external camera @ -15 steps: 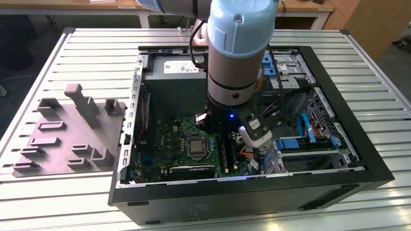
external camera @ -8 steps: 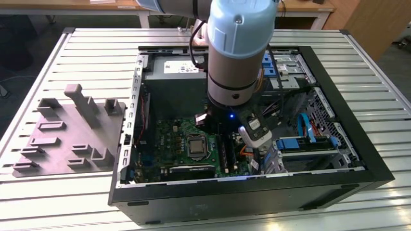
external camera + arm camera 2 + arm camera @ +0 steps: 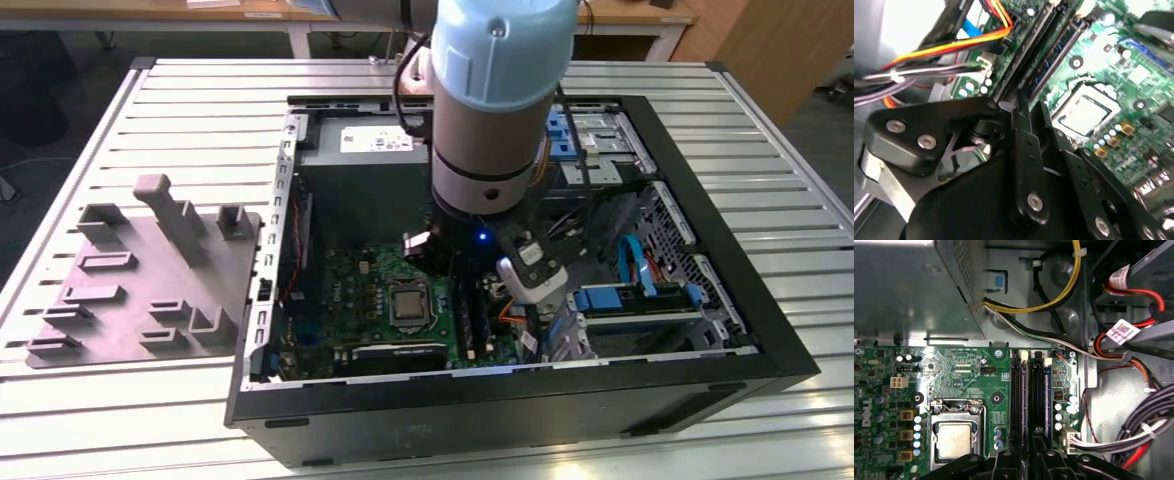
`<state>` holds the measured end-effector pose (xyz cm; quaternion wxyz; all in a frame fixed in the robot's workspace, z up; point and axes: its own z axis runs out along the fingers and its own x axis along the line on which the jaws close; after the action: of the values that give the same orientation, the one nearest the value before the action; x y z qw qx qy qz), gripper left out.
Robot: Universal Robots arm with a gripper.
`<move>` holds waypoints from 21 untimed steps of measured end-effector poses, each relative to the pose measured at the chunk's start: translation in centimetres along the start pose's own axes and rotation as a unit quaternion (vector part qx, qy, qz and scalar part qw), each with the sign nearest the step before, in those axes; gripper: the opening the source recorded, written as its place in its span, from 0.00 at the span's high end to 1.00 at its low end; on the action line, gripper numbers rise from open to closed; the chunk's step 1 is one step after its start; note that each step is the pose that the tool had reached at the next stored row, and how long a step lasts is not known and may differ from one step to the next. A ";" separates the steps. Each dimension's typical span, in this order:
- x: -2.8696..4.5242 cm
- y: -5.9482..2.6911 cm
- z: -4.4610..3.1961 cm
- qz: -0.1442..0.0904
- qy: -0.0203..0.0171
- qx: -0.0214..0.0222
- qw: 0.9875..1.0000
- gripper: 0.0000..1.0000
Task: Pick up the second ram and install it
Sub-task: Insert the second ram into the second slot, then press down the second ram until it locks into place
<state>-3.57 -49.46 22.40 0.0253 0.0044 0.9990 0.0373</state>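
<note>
Case (image 3: 534, 410): is lying open on its side on the slatted metal table (image 3: 120, 400), with the motherboard (image 3: 969, 375) facing up.
Beside the case: a grey holder tray (image 3: 147, 280) with upright pegs is sitting on the table toward the exterior view's left, well apart from the arm.
Power-supply box (image 3: 909, 290): is filling the far end of the case, just beyond the board's edge.
Cables: a yellow-and-black bundle (image 3: 1054, 300) is curving out from the box and passing close over the far ends of the slot rails (image 3: 1015, 400). Red and orange leads (image 3: 1134, 295) and a tied grey bundle (image 3: 1134, 425) are crowding the bay beside the rails.
Processor socket (image 3: 954, 437): is sitting on the board on the other side of the rails, near them.
Blue drive brackets (image 3: 627, 295): are standing in the bay toward the exterior view's right, close to the arm's wrist.
Second ram (image 3: 1046, 400): is standing edge-on in the outermost rail, nearest the cable bay. In the second wrist view its blue edge (image 3: 1066, 47) is running toward the gripper's tip.
Arm (image 3: 494, 100): is reaching steeply down into the middle of the case, with its wrist hanging over the rails.
Gripper (image 3: 1031, 106): is pointing down at the middle of the rails (image 3: 1029, 455), right at board level.
Grip: is partly open, but I cannot tell whether it is touching the stick.
</note>
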 end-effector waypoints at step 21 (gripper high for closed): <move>-0.15 0.23 -3.01 0.000 0.000 0.003 1.000 0.75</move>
<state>-3.56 -49.46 25.43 0.0253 0.0044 0.9991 0.0347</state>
